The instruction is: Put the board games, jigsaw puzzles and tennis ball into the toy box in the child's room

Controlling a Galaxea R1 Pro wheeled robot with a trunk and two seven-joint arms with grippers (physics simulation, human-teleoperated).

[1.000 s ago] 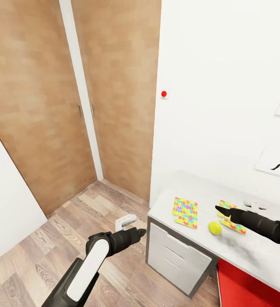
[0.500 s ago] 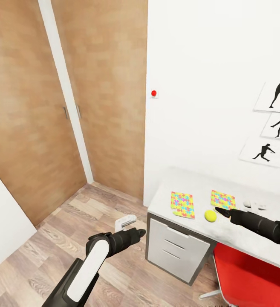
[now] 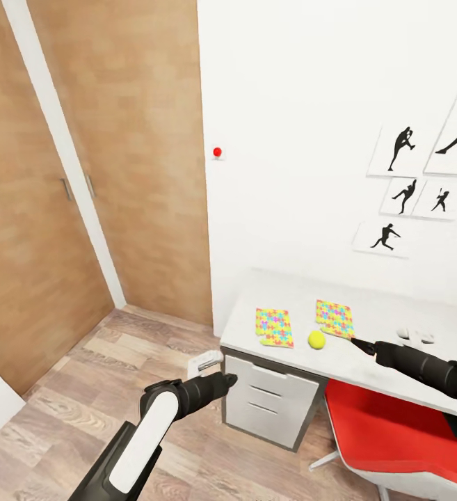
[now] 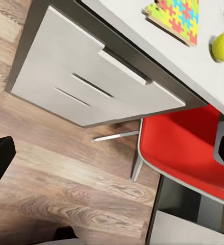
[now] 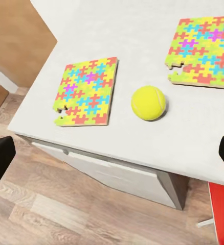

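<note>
On the far left stand the wooden wardrobe doors [image 3: 82, 174], with the plank floor [image 3: 75, 390] below. The left tool [image 3: 226, 380] hangs low over the floor in front of the white drawer unit [image 3: 270, 400]; its fingers look wide apart and carry nothing, though I cannot tell for certain. Next comes the surface [image 3: 291, 292], pale grey. Near its left front corner lies a jigsaw puzzle [image 3: 274, 327], a flat square of bright interlocking pieces with a notch missing; just beside it sits the yellow-green tennis ball [image 3: 316, 339], then a second jigsaw puzzle [image 3: 334, 318], equally colourful. The right tool [image 3: 359, 342] hovers just beside the ball, empty; its opening I cannot tell. This looks like the approach stage. Next, the right tool must settle over the ball and close.
</note>
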